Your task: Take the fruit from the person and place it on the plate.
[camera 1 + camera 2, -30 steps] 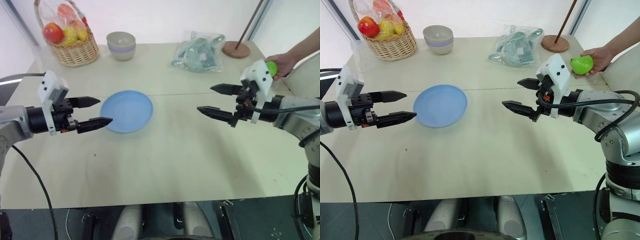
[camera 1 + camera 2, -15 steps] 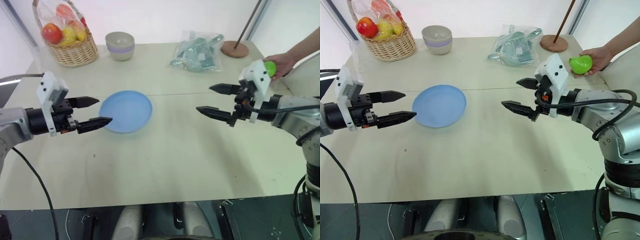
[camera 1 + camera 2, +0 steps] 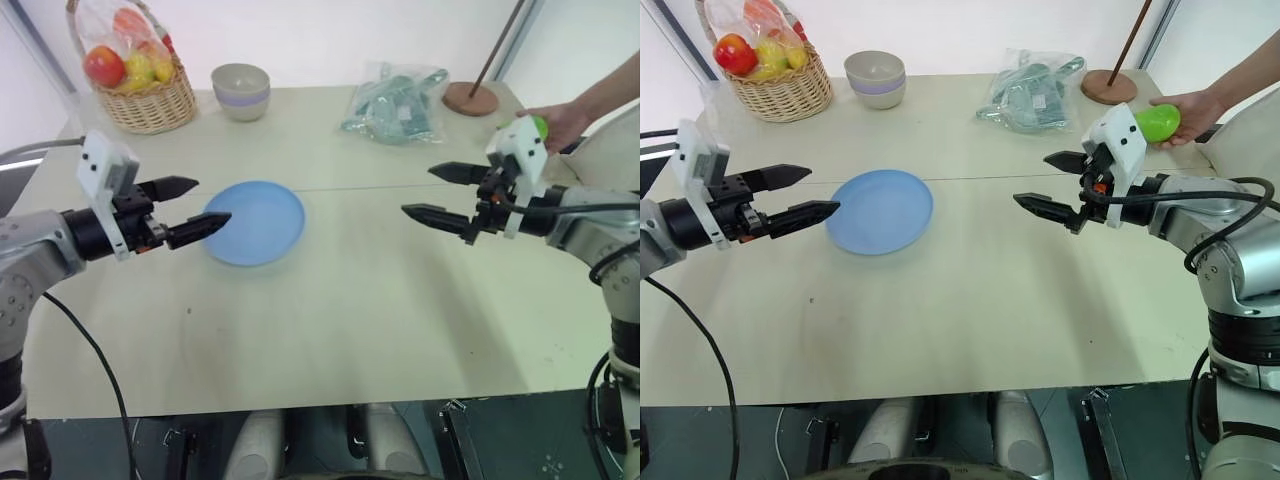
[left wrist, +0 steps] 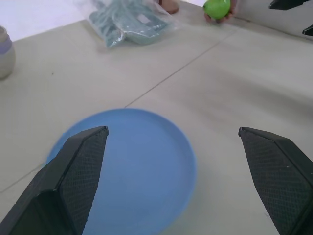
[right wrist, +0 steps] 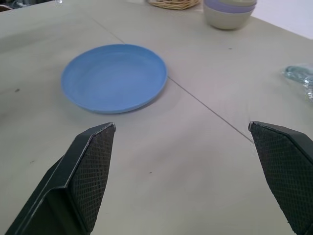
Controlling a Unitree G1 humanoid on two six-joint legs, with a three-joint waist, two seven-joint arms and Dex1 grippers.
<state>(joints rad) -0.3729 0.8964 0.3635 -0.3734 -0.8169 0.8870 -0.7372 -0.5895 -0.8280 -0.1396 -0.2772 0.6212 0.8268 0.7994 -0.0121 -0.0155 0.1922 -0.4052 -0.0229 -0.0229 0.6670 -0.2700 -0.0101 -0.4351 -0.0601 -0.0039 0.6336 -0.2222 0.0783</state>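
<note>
- The left gripper [image 3: 814, 193] is hovering above the table [image 3: 970, 300] at the plate's nine o'clock edge, its two black fingers spread wide and gripping nothing; in the left wrist view those fingers [image 4: 73, 181] are framing the plate with open air between them.
- The right gripper [image 3: 1048, 184] is hanging over the table at about three o'clock from the plate, well apart from it, its fingers standing wide apart and empty, pointing toward the table's middle.
- The fruit [image 3: 1158, 122] is sitting in the person's hand [image 3: 1196, 112] near the table's far right corner, at roughly two o'clock from the plate, just behind the white housing of the right wrist; neither gripper is touching it.
- The plate [image 3: 880, 210] is lying flat on the table left of centre, with nothing on it.
- A wicker basket [image 3: 780, 90] holding a red apple [image 3: 732, 52] and yellow fruits in clear plastic is standing at the plate's eleven o'clock, at the far left corner.
- A beige bowl [image 3: 876, 78] with a lavender band is standing at the plate's twelve o'clock.
- A clear bag [image 3: 1032, 90] of greenish items is lying at about one o'clock from the plate, with a round wooden base [image 3: 1110, 86] and its rod beyond it.
</note>
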